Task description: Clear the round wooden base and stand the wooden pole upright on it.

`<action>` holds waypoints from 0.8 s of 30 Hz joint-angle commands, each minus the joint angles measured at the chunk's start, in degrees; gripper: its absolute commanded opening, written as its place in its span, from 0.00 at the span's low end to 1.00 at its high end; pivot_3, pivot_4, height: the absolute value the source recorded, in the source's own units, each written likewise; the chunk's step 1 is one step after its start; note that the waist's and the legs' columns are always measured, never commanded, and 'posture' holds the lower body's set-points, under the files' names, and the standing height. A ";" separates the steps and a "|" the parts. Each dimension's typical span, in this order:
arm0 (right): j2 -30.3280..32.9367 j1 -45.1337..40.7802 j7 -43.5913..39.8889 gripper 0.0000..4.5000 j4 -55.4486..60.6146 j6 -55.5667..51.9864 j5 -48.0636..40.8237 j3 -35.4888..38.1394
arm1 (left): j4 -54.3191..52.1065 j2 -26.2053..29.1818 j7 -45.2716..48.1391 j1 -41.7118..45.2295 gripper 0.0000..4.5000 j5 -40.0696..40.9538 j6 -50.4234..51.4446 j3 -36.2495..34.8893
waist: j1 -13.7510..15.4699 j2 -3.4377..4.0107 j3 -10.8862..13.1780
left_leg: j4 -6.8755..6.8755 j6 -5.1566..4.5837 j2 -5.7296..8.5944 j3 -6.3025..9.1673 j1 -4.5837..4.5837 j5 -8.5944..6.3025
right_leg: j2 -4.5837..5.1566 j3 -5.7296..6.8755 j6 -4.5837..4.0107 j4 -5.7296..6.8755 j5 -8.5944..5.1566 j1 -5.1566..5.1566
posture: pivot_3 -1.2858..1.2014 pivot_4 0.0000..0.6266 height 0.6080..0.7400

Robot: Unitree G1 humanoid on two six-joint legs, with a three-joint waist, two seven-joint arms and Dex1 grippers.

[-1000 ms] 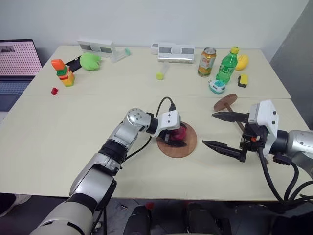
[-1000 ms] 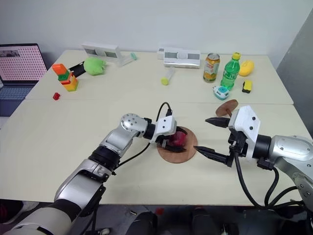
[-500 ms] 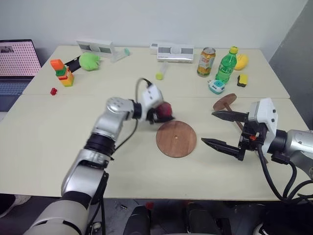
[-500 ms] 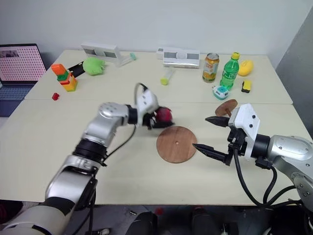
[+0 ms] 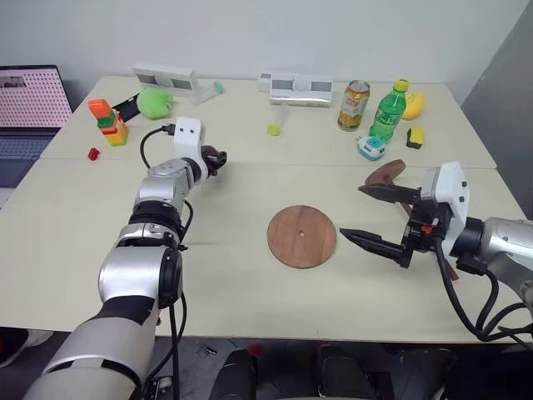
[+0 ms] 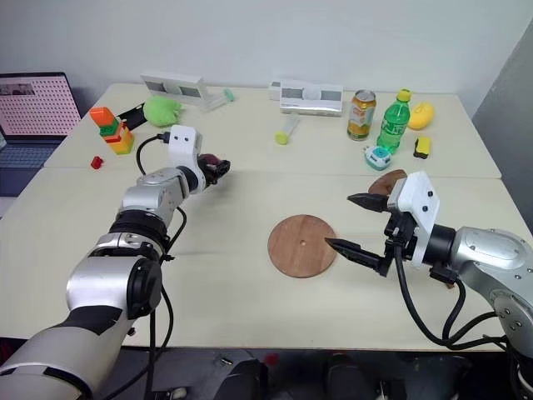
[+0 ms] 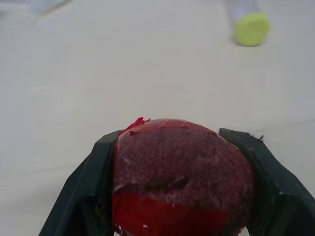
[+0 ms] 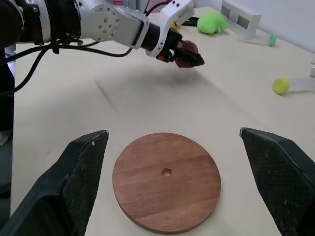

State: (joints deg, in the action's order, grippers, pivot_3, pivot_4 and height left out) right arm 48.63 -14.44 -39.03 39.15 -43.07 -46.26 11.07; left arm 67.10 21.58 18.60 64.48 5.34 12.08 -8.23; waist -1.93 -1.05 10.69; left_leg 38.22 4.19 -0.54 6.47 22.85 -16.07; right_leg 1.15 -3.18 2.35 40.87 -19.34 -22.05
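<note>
We start at the round wooden base (image 5: 301, 237), lying flat just right of centre in the head view, its top bare and the small hole at its middle plain to see. Over at the right edge of the frame we catch the wooden pole (image 5: 385, 174): its brown disc end peeks out above the upper finger of the right gripper (image 5: 361, 212), and the rod runs down behind that gripper, mostly hidden.

The right gripper sits just beside the base, on its right. Its two black fingers are spread wide, tips pointing toward the centre of the frame, one finger above the other, and we see nothing between them. From the right wrist view the fingers frame the base on either side, well apart from it. The right forearm comes in low from the lower right corner.

Now to the left arm, reaching up the left-centre of the frame, stretched out long over the table (image 5: 250, 275) with the wrist near level. The left gripper (image 5: 218, 157) is starting to open around a dark red ball-like object (image 7: 182, 172); in the left wrist view both fingers still touch its sides. That object hangs well apart from the base, toward the upper left. Beyond it lies a tube with a yellow-green cap (image 5: 275, 125).
</note>
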 commanded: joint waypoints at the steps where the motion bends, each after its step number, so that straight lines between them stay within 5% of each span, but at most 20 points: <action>1: -0.06 -0.92 1.35 1.00 1.45 -0.27 -1.24 1.57 | 2.21 -0.98 -2.99 2.33 0.75 0.61 -3.03 -1.87 | -0.04 0.00 0.00 | 0.00 0.00 0.00 0.00 0.00 0.00 | 0.00 0.00 0.00 0.00 0.00 0.00 | 0.52 0.24 1.00; 7: 0.11 -0.42 2.72 1.00 2.23 -1.05 -2.46 2.75 | 3.42 -0.88 -2.36 2.60 0.99 0.40 -3.78 -2.37 | -0.15 0.00 0.00 | -0.01 0.01 0.00 -0.01 0.01 0.00 | 0.00 -0.01 0.00 0.04 0.00 -0.03 | 0.52 0.24 1.00; 18: -0.28 0.08 3.56 1.00 2.42 -0.62 -3.11 2.63 | -3.54 3.83 6.79 3.29 0.99 -1.34 -3.84 0.54 | -1.01 0.00 0.00 | -0.01 0.02 0.00 0.00 0.01 0.01 | -0.01 0.00 0.00 0.08 0.00 -0.04 | 0.52 0.24 1.00; 24: -0.78 0.20 3.13 1.00 2.16 -0.35 -3.24 2.30 | -20.53 7.49 18.52 1.67 0.99 2.69 2.65 0.54 | -1.33 0.00 0.00 | -0.01 0.03 -0.02 0.01 0.05 0.02 | -0.01 0.01 0.00 0.07 0.00 -0.07 | 0.52 0.24 1.00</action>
State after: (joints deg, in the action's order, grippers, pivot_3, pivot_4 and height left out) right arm 48.08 -14.09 -35.95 40.07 -44.32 -48.55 12.18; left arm 53.63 27.29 33.25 65.71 5.99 12.91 -7.28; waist -3.26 -1.05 10.69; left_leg 38.21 4.22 -0.56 6.47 22.89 -16.05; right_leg 1.14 -3.18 2.35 40.94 -19.34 -22.11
